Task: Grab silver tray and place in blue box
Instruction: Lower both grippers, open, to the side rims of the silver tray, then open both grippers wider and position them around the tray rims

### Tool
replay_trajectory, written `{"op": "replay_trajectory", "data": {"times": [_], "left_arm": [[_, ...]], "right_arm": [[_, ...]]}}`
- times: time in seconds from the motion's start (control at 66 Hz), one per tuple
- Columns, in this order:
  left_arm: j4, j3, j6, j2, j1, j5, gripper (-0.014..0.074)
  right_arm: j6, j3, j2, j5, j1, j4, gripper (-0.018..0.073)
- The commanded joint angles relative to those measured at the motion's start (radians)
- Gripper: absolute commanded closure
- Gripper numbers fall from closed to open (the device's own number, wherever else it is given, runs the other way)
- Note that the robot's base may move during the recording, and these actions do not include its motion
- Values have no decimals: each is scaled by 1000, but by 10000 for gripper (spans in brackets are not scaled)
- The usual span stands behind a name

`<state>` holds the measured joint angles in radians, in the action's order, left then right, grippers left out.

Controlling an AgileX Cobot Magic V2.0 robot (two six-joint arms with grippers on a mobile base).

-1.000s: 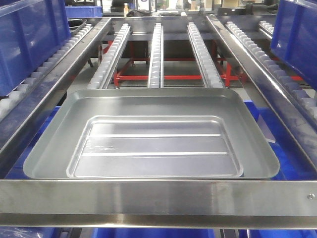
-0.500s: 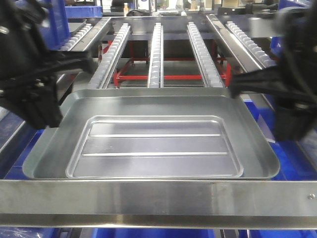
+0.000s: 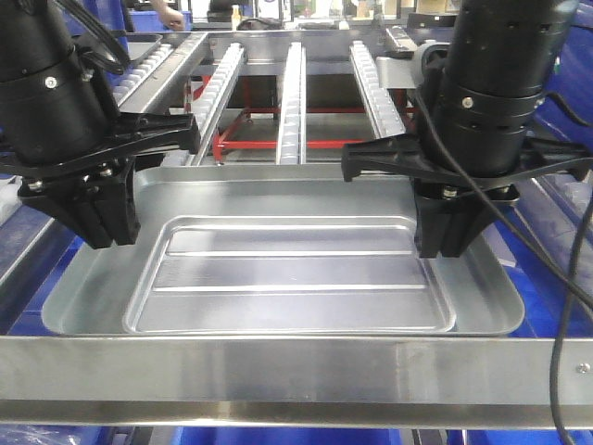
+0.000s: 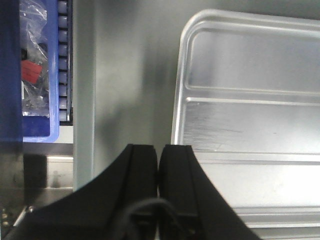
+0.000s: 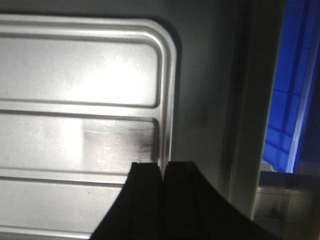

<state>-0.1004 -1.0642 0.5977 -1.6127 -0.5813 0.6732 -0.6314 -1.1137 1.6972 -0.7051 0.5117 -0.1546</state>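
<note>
The silver tray (image 3: 287,269) lies flat on the steel rack, just behind the front crossbar. My left gripper (image 3: 107,243) is shut and empty, tips down over the tray's left rim. In the left wrist view its tips (image 4: 159,147) sit just left of the tray's inner panel. My right gripper (image 3: 445,255) is shut and empty over the right rim. In the right wrist view its tips (image 5: 162,165) line up with the edge of the tray's inner panel. The blue box (image 3: 551,311) shows only as blue plastic below the rack, either side of the tray.
A wide steel crossbar (image 3: 296,371) runs along the front. Roller rails (image 3: 292,102) lead away behind the tray. A steel side rail (image 4: 82,100) runs left of the tray, with a blue bin of bagged parts (image 4: 35,75) beyond it. Blue crate wall (image 5: 287,90) lies right.
Both arms came in from the sides, from out of view, and now stand over the tray's left and right rims. The tray has not moved.
</note>
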Motion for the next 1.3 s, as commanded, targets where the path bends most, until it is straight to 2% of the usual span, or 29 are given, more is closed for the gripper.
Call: {"op": "replay_trajectory", "data": {"times": [0.0, 0.364, 0.515, 0.833, 1.076, 1.182, 1.288], "left_arm": [[-6, -31, 12, 37, -7, -44, 603], [-6, -31, 12, 2, -7, -61, 603], [37, -31, 12, -16, -12, -65, 603], [38, -31, 12, -16, -12, -88, 602], [13, -39, 12, -22, -12, -50, 602], [6, -72, 58, -46, -15, -14, 602], [-46, -130, 68, -82, -35, 31, 603]], "right_arm": [[15, -35, -43, 41, -2, -2, 503], [19, -35, -42, 65, -2, -20, 503], [19, -35, -42, 68, -12, -20, 503], [19, -35, -42, 62, -23, -19, 503], [19, -35, -42, 62, -23, -19, 503], [19, -35, -42, 63, -23, -19, 503], [19, -35, -42, 63, -23, -19, 503]]}}
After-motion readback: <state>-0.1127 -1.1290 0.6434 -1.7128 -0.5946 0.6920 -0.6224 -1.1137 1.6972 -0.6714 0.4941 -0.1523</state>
